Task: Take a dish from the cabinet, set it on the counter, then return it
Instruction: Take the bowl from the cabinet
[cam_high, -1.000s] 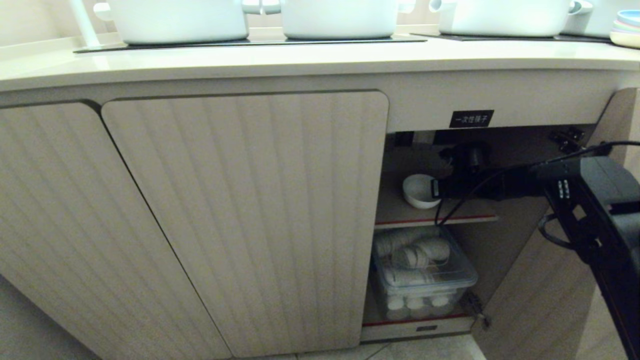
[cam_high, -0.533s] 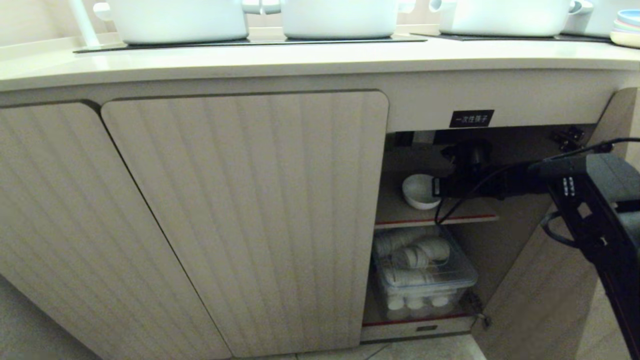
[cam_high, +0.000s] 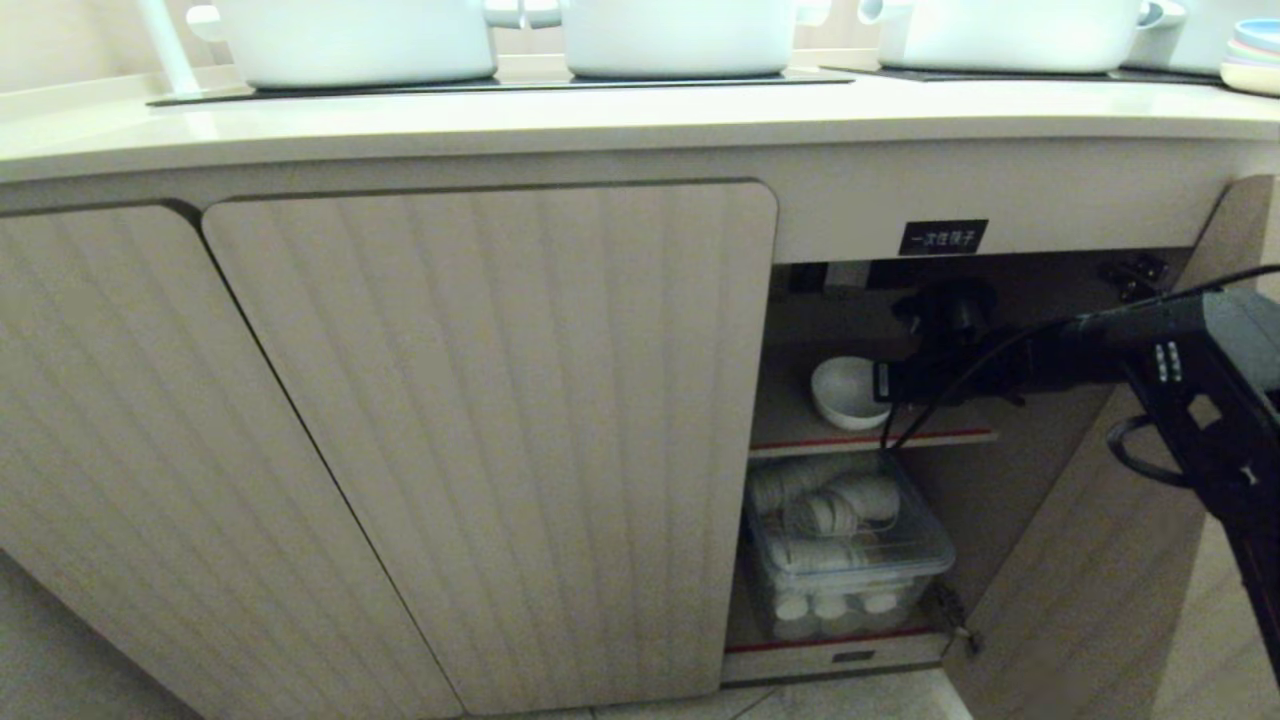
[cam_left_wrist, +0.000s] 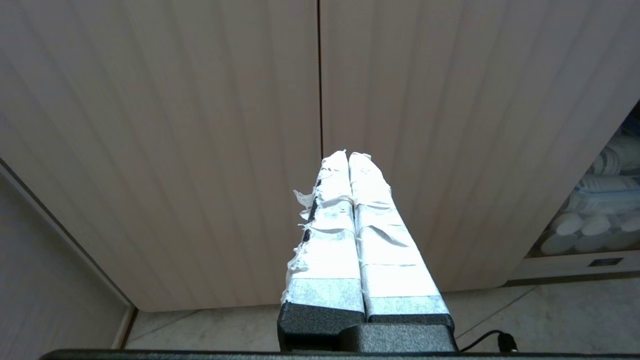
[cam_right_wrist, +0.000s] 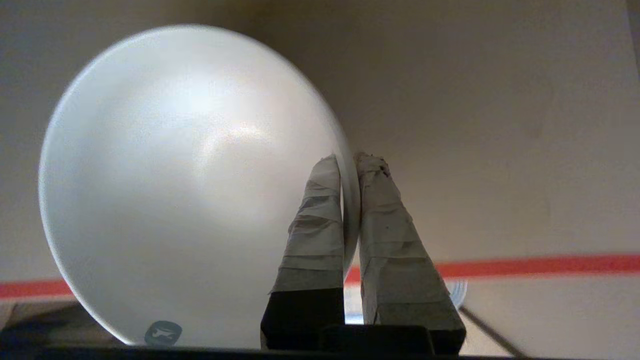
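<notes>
White pots (cam_high: 680, 35) above; clear bin (cam_high: 850, 555) below.

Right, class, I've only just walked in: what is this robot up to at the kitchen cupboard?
The right end effector reaches into the open cabinet and is shut on the rim of the small white dish, which is over the upper, red-edged shelf. A clear bin of white cups sits on the shelf below. The left end effector hangs idle, shut, before the closed fluted doors. White pots stand on the counter.

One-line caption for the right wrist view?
Right gripper pinching the white bowl's rim inside the cabinet.
</notes>
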